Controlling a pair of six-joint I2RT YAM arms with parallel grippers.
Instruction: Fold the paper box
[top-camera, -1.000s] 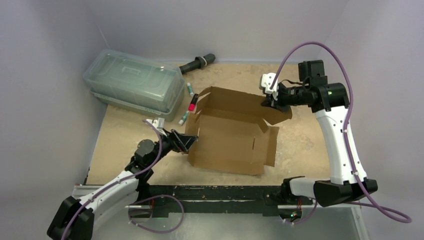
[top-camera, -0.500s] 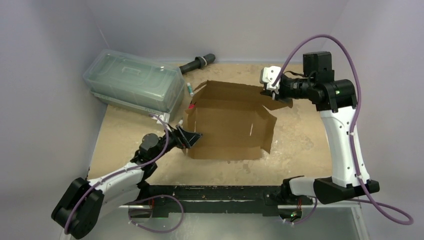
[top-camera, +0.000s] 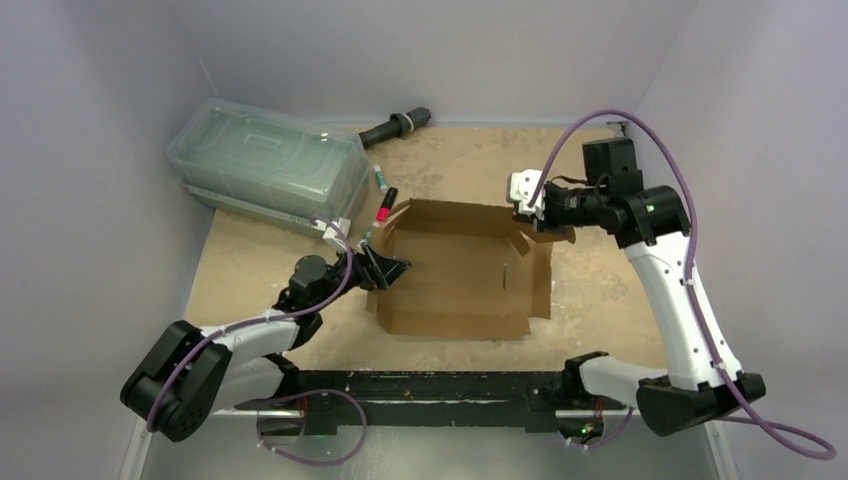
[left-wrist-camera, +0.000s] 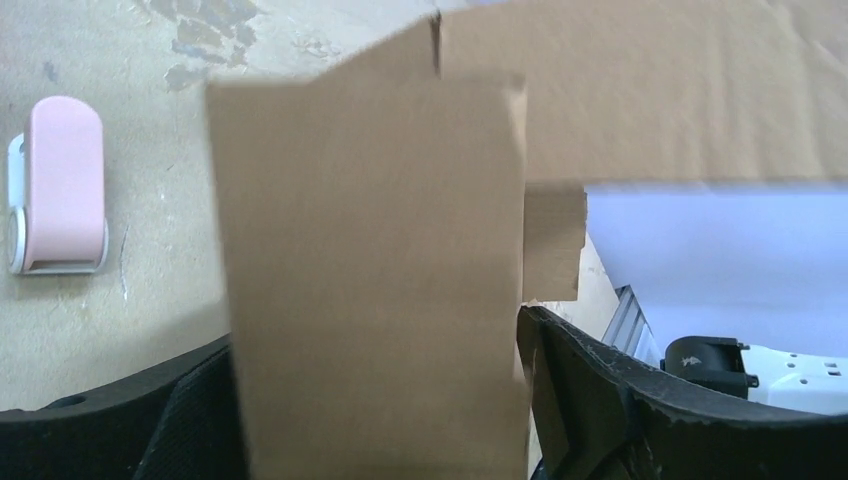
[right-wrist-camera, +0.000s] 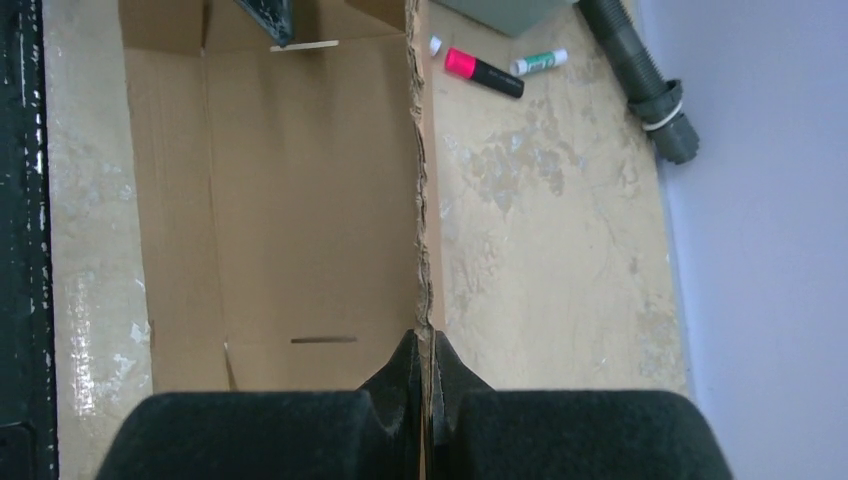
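At R hand: paper box, prob. pinched.

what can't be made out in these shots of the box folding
- Left wrist: a flap of the paper box covers the gap between the left gripper's fingers, so its grip can't be judged.
- Left wrist: the pink object can't be identified from this angle.
- Top external: the right gripper's contact with the box wall is too small and dark to read.
- Right wrist: the markers' labels are too small.
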